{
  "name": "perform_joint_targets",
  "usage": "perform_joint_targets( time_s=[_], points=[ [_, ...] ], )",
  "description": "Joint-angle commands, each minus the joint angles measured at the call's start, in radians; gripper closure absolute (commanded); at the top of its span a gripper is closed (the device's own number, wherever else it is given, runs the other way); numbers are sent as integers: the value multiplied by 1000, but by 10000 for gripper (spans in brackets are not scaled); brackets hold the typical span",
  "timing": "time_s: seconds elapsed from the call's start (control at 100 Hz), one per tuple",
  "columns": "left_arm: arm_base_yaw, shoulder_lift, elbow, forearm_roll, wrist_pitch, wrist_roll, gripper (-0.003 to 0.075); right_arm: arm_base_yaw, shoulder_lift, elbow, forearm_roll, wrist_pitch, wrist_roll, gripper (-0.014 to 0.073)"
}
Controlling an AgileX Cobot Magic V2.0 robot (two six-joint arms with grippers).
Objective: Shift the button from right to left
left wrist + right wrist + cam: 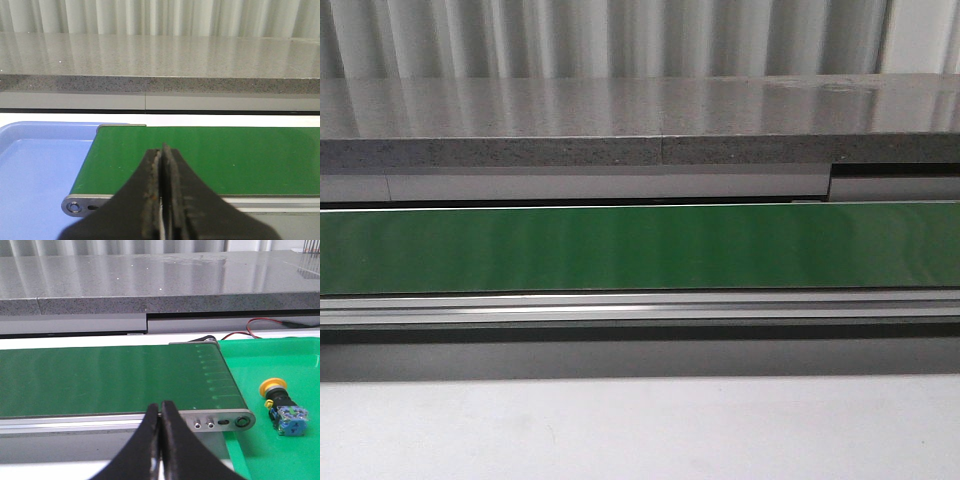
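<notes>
The button [282, 407] lies on its side in the green tray [280, 355] at the lower right of the right wrist frame, yellow cap toward the top, blue block toward the bottom. The right gripper [160, 440], pressed shut and empty, sits to its left and is the nearer arm. The conveyor's [110, 385] end stands between them. The left gripper [162, 200], likewise shut, faces the blue tray [35, 165]

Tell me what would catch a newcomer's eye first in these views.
The long green conveyor belt runs across the front view, below a grey speckled counter. In the right wrist view, the button with its yellow cap lies in a bright green tray beside the belt's end, apart from the shut right pincer. The left wrist view shows a blue tray at the belt's other end, beyond the shut left pincer.
</notes>
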Motion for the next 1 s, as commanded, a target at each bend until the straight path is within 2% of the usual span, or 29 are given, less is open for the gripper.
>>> perform_joint_targets(
  time_s=[0.0, 0.29, 0.53, 0.7, 0.99],
  points=[
    [3, -35, 25, -2, -81, -7, 740, -7, -14, -35, 0, -62, -8, 660],
    [3, -35, 25, -2, -81, -7, 740, -7, 94, -251, 0, 79, -8, 660],
    [3, -35, 25, -2, -81, -7, 740, -7, 278, -400, 0, 85, -7, 660],
    [3, -35, 25, -2, -81, -7, 740, -7, 395, -447, 0, 24, -7, 660],
    [3, -35, 25, -2, -81, -7, 740, -7, 626, -616, 0, 253, -7, 651]
  ],
)
